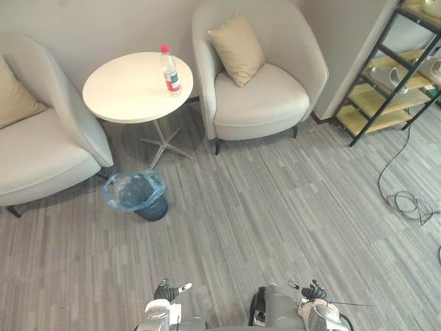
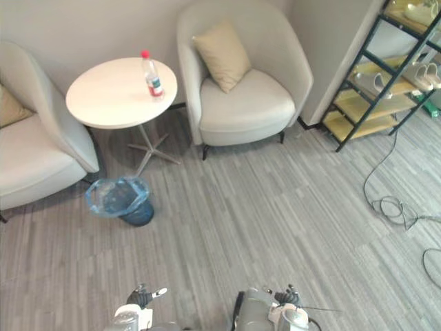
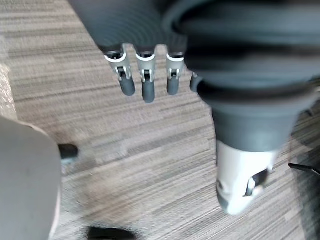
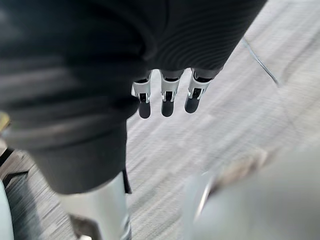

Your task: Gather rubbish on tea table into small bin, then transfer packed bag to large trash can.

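Left hand and right hand hang low at the near edge, fingers straight, holding nothing. A wide stretch of floor separates them from the bin, blue-lined, standing just beside the table foot. Bottle stands upright near the table's right edge, close to the armchair.

Item count:
- round white table: 1
- plastic bottle, red cap: 1
- small bin: 1, w/ 1 blue bag lining it
- armchairs: 2, one L of table, one R
- cushions: 2, i.e. 1 per chair
- shelf unit, black frame: 1
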Available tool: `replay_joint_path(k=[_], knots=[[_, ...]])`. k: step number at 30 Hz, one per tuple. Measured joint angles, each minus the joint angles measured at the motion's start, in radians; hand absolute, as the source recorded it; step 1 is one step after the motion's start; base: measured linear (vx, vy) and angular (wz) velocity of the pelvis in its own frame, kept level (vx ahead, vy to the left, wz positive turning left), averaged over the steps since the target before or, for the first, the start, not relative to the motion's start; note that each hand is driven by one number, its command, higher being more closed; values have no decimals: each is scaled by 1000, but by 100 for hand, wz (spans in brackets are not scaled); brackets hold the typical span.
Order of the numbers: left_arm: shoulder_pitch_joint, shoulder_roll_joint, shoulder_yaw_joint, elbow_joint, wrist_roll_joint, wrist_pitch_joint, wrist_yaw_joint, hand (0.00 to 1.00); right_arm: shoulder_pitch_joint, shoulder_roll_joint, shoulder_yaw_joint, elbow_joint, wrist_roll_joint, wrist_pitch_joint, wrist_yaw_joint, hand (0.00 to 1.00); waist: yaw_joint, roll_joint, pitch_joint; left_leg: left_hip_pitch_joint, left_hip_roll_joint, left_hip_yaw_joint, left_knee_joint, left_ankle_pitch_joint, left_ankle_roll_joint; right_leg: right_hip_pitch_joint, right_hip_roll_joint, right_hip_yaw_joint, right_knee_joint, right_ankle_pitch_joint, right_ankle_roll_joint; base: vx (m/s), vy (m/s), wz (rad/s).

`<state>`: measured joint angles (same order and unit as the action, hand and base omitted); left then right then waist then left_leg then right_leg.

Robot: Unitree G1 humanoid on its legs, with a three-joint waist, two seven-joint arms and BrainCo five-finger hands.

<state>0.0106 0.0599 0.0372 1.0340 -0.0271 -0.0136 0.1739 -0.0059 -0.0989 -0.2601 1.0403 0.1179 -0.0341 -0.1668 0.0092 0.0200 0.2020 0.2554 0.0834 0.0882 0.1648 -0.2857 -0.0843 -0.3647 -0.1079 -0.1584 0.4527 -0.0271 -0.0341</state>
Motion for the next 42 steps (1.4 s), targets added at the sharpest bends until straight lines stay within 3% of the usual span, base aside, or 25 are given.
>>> replay_joint_path(k=[2,4,5,6,8,12,14,15,16,17,19,21,22,23,24,27,29,31,32,34,35,36,38,40,42], knots=[[-2,-21,16,0,6,-2,0,0,0,-17,-1,2,-1,-1,-1,0,-8,27,-9,-22,29,-25,51,6,-6,4,25,-12,9,-75,-5,411,-293,11],[-19,-49,24,18,6,-2,1,0,9,-16,-15,22,6,0,-2,0,-17,56,1,-104,78,-80,250,20,-30,65,52,-58,-9,-126,-22,375,-291,45],[-19,-52,27,16,6,-2,-1,0,12,-18,-15,29,7,0,-2,0,-17,58,3,-127,89,-88,317,33,-47,86,57,-67,-21,-134,-23,336,-261,65],[-20,-52,37,-3,5,-5,-1,0,26,-20,-10,36,9,-2,-6,0,-11,56,14,-252,139,-94,608,54,-51,189,79,-107,-84,-155,-27,253,-167,48],[-16,-47,53,-23,5,-19,1,0,30,-16,-10,42,9,-6,-7,0,-1,49,30,-351,182,-6,775,29,-33,298,95,-139,-156,-153,-38,336,-164,36],[-17,-42,54,-46,5,-25,2,0,24,-6,-11,42,13,-6,-10,0,9,44,33,-483,130,130,617,2,3,426,86,-166,-286,-145,-21,257,-46,27],[-16,-39,52,-51,6,-25,2,0,24,-1,-12,42,14,-7,-10,0,32,42,34,-495,30,202,227,88,12,471,62,-174,-326,-157,10,313,80,9],[-16,-38,53,-49,6,-25,2,0,24,-1,-12,42,14,-6,-10,0,35,44,34,-490,20,211,166,116,14,472,62,-174,-331,-161,16,319,129,-9],[-13,-36,63,-47,-1,-25,2,0,24,7,-11,44,13,-5,-10,0,56,40,34,-475,0,210,74,238,46,498,63,-157,-345,-172,36,394,158,-17],[-13,-30,63,-47,2,-25,3,0,22,23,-11,46,12,-4,-10,0,64,19,33,-446,-30,218,44,259,91,527,49,-136,-362,-179,57,419,146,-15],[-22,-10,66,-51,3,-27,0,0,1,51,-9,45,10,-5,-8,0,57,-17,39,-468,-45,222,115,197,132,533,24,-117,-358,-190,78,484,122,-4],[-25,-12,88,-42,4,-25,0,0,1,56,-4,45,1,-5,-6,0,59,-22,38,-450,-46,235,174,115,139,491,-3,-54,-194,-222,129,489,177,-16],[-25,-12,93,-37,5,-22,0,0,1,53,-2,42,-1,-5,-5,0,57,-23,38,-424,-52,241,164,96,135,435,-23,-26,-49,-236,155,465,189,-14],[-23,-6,90,-24,6,-19,-1,0,5,56,-1,39,0,-5,0,0,53,-34,35,-378,-73,242,138,84,133,353,-60,-4,168,-227,220,387,116,4],[-23,6,82,-17,8,-15,-1,0,2,56,-2,32,-1,-6,1,0,40,-48,36,-325,-96,232,109,75,132,299,-88,3,325,-218,236,387,86,23],[-19,15,54,-2,27,-6,-1,0,0,50,1,29,-2,-6,6,0,35,-42,37,-197,-114,200,42,70,132,239,-122,-58,482,-252,178,377,19,36],[-15,14,51,-2,27,0,-1,0,-13,47,11,29,-3,-7,10,0,29,-31,41,-137,-94,157,17,70,132,191,-114,-115,402,-291,115,392,-92,52],[-14,7,52,-3,26,0,0,0,-20,45,15,18,-3,-8,11,0,27,-19,48,-114,-63,133,18,70,132,157,-75,-98,236,-292,97,340,-168,53],[-12,3,52,-3,27,0,0,0,-20,41,29,3,-3,-8,11,0,24,-14,50,-103,-40,105,18,68,127,128,-31,-41,84,-249,92,331,-234,62],[-6,5,52,-4,27,-1,0,0,-14,43,35,1,-2,-7,11,0,17,-29,42,-89,-33,74,21,48,90,121,-3,58,-119,-112,100,350,-271,71],[-6,13,56,3,28,-1,1,0,-7,41,30,3,1,-7,13,0,11,-43,36,-71,-33,31,26,9,30,124,7,102,-150,25,87,368,-294,49],[-3,-9,62,5,27,-2,1,0,-12,24,30,5,-2,-6,10,0,16,-3,25,-69,3,19,27,6,20,121,31,88,-120,7,69,362,-287,45],[-2,-37,65,2,32,-4,2,0,-10,17,16,7,1,-5,11,0,13,26,12,-82,34,-3,58,9,14,124,44,44,-106,-46,53,318,-263,32],[-4,-42,74,-3,36,-4,0,0,-6,23,-5,1,2,-7,9,0,2,39,12,-124,70,-20,171,13,8,171,59,2,-118,-71,34,330,-308,59],[-10,-57,101,-13,37,-4,0,0,16,31,-10,-6,7,-9,8,0,3,37,16,-208,117,0,398,44,-40,253,71,-29,-150,-99,20,224,-197,61]])
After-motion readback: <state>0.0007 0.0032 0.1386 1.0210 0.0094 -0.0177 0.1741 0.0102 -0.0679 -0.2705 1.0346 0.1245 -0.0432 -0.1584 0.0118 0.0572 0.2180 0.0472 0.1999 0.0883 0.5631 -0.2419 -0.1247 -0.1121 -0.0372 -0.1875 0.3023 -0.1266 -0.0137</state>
